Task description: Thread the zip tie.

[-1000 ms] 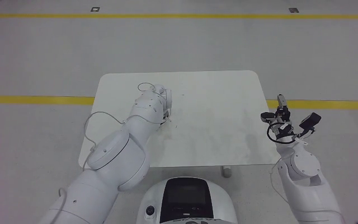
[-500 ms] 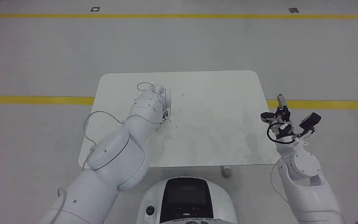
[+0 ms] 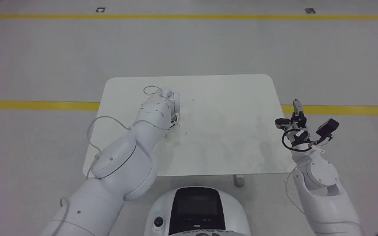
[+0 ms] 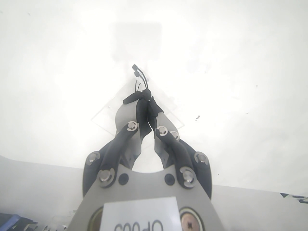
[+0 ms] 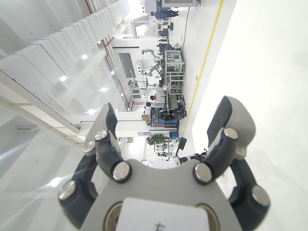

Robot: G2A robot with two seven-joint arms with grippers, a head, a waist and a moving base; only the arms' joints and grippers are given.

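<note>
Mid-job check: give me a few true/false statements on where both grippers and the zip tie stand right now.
1. The left gripper is shut on the black zip tie. True.
2. The right gripper is pinching the tie's free end. False: it is open and holds nothing.
3. The left gripper is over the white table. True.
4. The right gripper hangs over the middle of the table. False: it is beyond the table's edge on the robot's right.
</note>
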